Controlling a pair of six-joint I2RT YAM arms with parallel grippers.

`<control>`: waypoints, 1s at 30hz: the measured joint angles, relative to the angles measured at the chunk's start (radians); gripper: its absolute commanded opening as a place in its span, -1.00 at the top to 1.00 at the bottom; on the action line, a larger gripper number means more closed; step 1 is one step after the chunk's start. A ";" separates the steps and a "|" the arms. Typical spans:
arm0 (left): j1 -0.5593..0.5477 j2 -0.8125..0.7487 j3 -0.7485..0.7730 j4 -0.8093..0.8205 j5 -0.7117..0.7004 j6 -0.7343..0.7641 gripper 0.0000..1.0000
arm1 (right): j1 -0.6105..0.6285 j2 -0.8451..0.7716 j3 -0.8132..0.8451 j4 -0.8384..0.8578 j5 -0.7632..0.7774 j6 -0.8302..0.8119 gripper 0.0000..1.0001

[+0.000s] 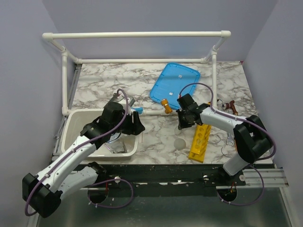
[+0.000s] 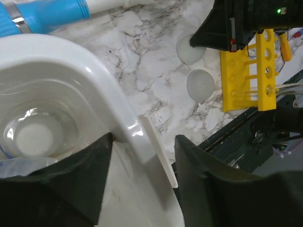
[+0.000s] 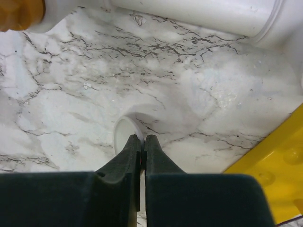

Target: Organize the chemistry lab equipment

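looking down from the top camera, you have the left gripper (image 1: 134, 125) over the right-hand end of the white tub (image 1: 68, 124). the right gripper (image 1: 182, 124) sits low over the marble table (image 1: 118, 85), just beside the far end of the yellow rack (image 1: 200, 142). count one rack, one tub, one blue lid (image 1: 175, 85) lying well behind, and one round glass dish (image 1: 179, 143) in the open just left of the rack.

from the left wrist, your jaws stand partly open, one finger inside the tub and one outside. the rim runs between them with a gap on each side, so they hold nothing. one clear beaker (image 2: 33, 137) sits upright on the tub floor. out on the table you can count two dishes here, with a second dish (image 2: 187, 47) half hidden under the right gripper. if you close or pull from this spot, you will likely clamp the tub wall, drag the tub and tip the beaker.

from the right wrist, the jaws are all but together, pinching the thin edge of that second dish. whether it is off the table you cannot tell. the hold is on a sliver of smooth glass, so a quick lift or swing could let it slip and crack on the marble, or knock the rack beside it.
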State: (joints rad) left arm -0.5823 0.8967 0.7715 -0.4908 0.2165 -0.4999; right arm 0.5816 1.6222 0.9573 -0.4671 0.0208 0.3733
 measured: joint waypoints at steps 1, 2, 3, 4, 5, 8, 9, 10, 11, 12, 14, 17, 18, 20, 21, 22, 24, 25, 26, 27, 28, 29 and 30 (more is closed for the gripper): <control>-0.019 0.011 0.000 0.003 -0.003 -0.010 0.18 | 0.000 -0.010 0.001 -0.002 0.003 -0.001 0.99; -0.038 0.021 0.000 0.007 -0.003 -0.021 0.25 | 0.000 -0.015 0.001 -0.008 0.008 -0.001 0.99; -0.056 0.031 0.000 0.014 -0.002 -0.031 0.29 | 0.001 -0.019 0.002 -0.018 0.013 -0.002 0.99; -0.074 0.037 0.000 0.023 -0.004 -0.046 0.32 | 0.001 -0.024 0.004 -0.034 0.017 -0.002 0.99; -0.087 0.039 0.000 0.028 -0.005 -0.053 0.35 | 0.001 -0.031 0.007 -0.051 0.023 -0.002 0.99; -0.123 0.051 0.001 0.046 -0.018 -0.089 0.38 | 0.001 -0.068 0.031 -0.106 0.045 -0.005 0.99; -0.140 0.060 0.004 0.052 -0.030 -0.105 0.39 | 0.001 -0.084 0.042 -0.122 0.055 -0.006 0.98; -0.147 0.064 0.006 0.056 -0.034 -0.115 0.47 | 0.001 -0.102 0.055 -0.138 0.065 -0.007 0.99; -0.162 0.076 0.008 0.069 -0.042 -0.130 0.55 | 0.001 -0.122 0.067 -0.153 0.074 -0.007 0.99; -0.172 0.085 0.012 0.078 -0.049 -0.142 0.61 | 0.001 -0.141 0.080 -0.169 0.083 -0.007 0.99; -0.196 0.113 0.018 0.109 -0.066 -0.175 0.73 | 0.001 -0.180 0.102 -0.196 0.101 -0.007 0.99; -0.221 0.151 0.020 0.167 -0.083 -0.230 0.81 | 0.001 -0.239 0.132 -0.240 0.127 -0.007 0.99; -0.230 0.167 0.021 0.192 -0.090 -0.253 0.82 | 0.001 -0.258 0.141 -0.253 0.133 -0.006 0.99; -0.243 0.195 0.023 0.235 -0.102 -0.292 0.81 | 0.001 -0.296 0.159 -0.276 0.144 -0.005 0.99; -0.248 0.208 0.023 0.258 -0.109 -0.313 0.81 | 0.001 -0.313 0.169 -0.287 0.146 -0.005 0.99; -0.253 0.219 0.023 0.278 -0.113 -0.332 0.82 | 0.001 -0.331 0.175 -0.291 0.147 -0.003 0.99; -0.261 0.249 0.026 0.326 -0.126 -0.370 0.86 | 0.001 -0.364 0.193 -0.301 0.147 0.001 0.99; -0.266 0.267 0.027 0.351 -0.131 -0.389 0.87 | 0.001 -0.377 0.201 -0.305 0.146 0.003 0.99; -0.268 0.284 0.031 0.375 -0.136 -0.408 0.87 | 0.001 -0.391 0.207 -0.305 0.146 0.005 0.99; -0.270 0.304 0.036 0.399 -0.140 -0.430 0.87 | 0.001 -0.404 0.211 -0.306 0.142 0.008 0.99; -0.272 0.319 0.038 0.421 -0.142 -0.443 0.83 | 0.001 -0.417 0.214 -0.305 0.135 0.011 0.99; -0.276 0.338 0.040 0.451 -0.145 -0.463 0.77 | 0.001 -0.429 0.214 -0.303 0.124 0.014 0.99; -0.278 0.351 0.041 0.470 -0.148 -0.476 0.65 | 0.001 -0.440 0.214 -0.300 0.114 0.019 0.99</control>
State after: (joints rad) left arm -0.8608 1.2472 0.8124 -0.0212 0.0689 -0.9756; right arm 0.5823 1.1824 1.1713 -0.7670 0.1349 0.3923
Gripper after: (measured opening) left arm 0.368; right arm 0.040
